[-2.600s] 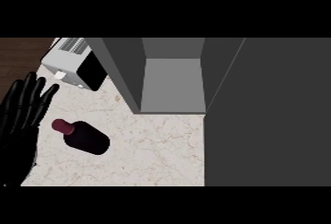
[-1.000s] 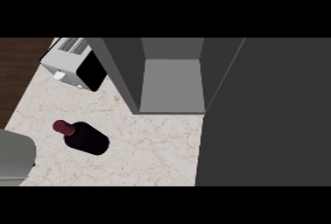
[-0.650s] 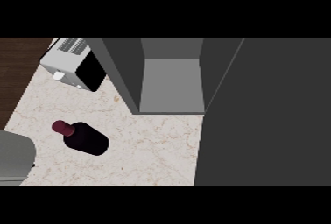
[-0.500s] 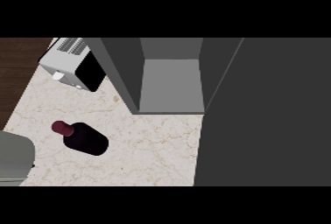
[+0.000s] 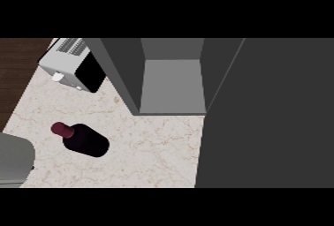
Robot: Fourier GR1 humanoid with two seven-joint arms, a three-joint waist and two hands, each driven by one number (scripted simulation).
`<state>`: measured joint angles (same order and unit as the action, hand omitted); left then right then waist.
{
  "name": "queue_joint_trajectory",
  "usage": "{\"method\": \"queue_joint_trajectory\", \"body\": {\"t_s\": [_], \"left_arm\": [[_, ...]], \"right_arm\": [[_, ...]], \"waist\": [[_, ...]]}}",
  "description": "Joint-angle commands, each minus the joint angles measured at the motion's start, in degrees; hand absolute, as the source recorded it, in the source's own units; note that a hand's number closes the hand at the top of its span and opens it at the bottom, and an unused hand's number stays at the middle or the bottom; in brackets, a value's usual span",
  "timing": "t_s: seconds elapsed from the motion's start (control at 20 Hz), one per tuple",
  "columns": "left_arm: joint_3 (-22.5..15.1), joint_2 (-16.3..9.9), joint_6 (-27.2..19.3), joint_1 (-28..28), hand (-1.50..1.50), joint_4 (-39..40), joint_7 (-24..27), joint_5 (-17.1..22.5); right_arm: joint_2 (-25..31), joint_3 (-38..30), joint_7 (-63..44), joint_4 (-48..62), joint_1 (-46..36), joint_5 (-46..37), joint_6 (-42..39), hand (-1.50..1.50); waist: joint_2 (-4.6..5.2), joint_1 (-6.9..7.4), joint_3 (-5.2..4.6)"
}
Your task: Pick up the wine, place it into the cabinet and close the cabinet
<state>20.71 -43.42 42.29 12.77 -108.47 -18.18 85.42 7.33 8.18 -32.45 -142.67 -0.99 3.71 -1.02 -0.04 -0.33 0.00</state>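
Observation:
The wine bottle (image 5: 83, 140), dark with a maroon cap, stands on the marble counter (image 5: 150, 154) at the left, seen from above. Behind it to the right the grey cabinet (image 5: 172, 84) is open and its inner shelf is bare. Its dark door (image 5: 267, 114) fills the right side of the view. A grey forearm (image 5: 13, 160) comes in at the lower left edge, left of the bottle and apart from it. No black hand shows in the view.
A silver toaster (image 5: 72, 64) with a black side sits at the back left of the counter. Dark wooden floor (image 5: 16, 75) lies beyond the counter's left edge. Bare marble spreads between the bottle and the cabinet.
The left hand that stood open at the left edge 2.6 s ago has left the view; only a grey forearm shows there. Bottle and cabinet have not moved.

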Motion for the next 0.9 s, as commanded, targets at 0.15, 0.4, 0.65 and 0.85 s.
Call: {"method": "queue_joint_trajectory", "body": {"t_s": [0.15, 0.4, 0.65, 0.85], "left_arm": [[-1.1, 1.8, -0.5, -5.7, -1.50, 6.1, -3.0, -4.9], [-5.2, 3.7, -1.1, -8.8, -1.50, 8.8, -4.4, -7.7], [-3.6, 5.5, 7.0, -7.2, -1.50, 14.7, -4.2, -10.5], [-5.3, 8.2, 4.5, -6.2, -1.50, 12.5, -4.6, -15.2]], "right_arm": [[-0.6, -0.1, -6.2, -8.0, -0.1, 2.9, 1.0, -1.50], [-0.1, -2.0, -2.0, -4.2, 0.7, 6.0, -1.6, -1.50], [-1.1, 1.1, -3.5, -6.1, -0.7, 3.3, -0.6, -1.50], [-1.1, 2.5, -3.7, -5.9, -0.1, 2.6, -1.0, -1.50]], "waist": [[0.01, -0.37, -0.01], [0.21, -1.09, 0.03], [0.28, -1.89, -0.16], [0.31, -2.52, -0.13]]}}
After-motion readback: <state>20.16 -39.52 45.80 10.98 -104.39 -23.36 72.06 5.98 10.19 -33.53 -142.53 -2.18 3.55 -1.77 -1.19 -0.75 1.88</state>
